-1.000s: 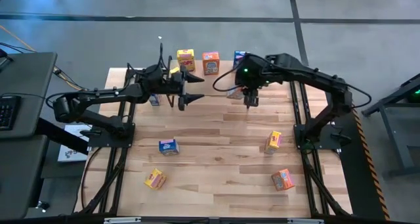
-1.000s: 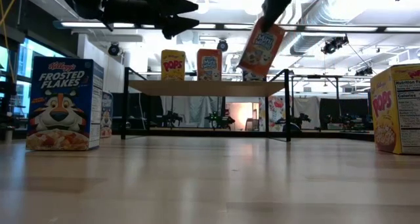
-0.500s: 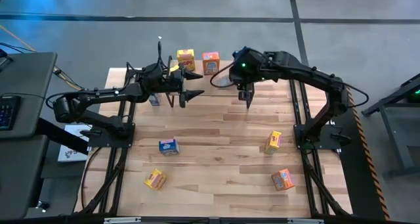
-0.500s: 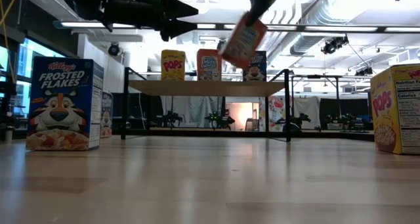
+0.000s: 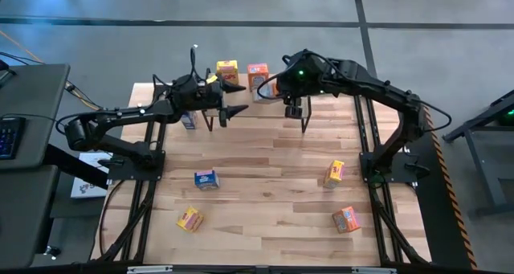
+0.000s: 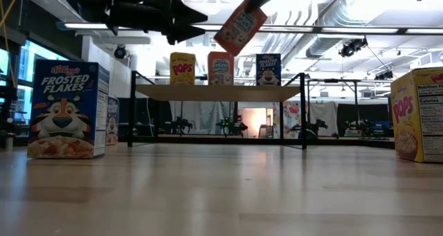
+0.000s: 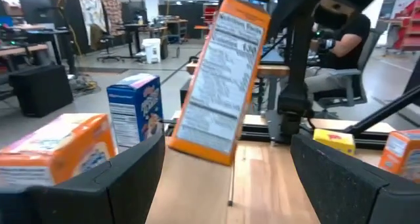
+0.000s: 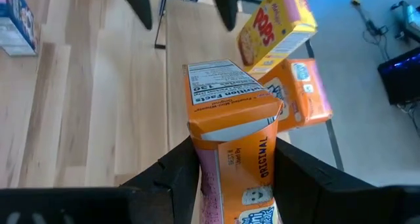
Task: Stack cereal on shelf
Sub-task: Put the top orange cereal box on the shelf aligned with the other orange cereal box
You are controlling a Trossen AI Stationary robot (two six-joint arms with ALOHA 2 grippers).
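The right gripper (image 8: 230, 165) pinches a tilted orange cereal box (image 6: 240, 26) above the shelf (image 6: 220, 92), beside the left gripper (image 5: 231, 99), fingers spread; lowered askew, it could topple the orange box (image 6: 220, 68) standing below

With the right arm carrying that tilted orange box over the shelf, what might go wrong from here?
The orange box hangs tilted in the right gripper, so it may land on an edge and topple. It is close above the orange box on the shelf and could knock it or the yellow box off. The open left gripper hovers nearby; the arms might collide.
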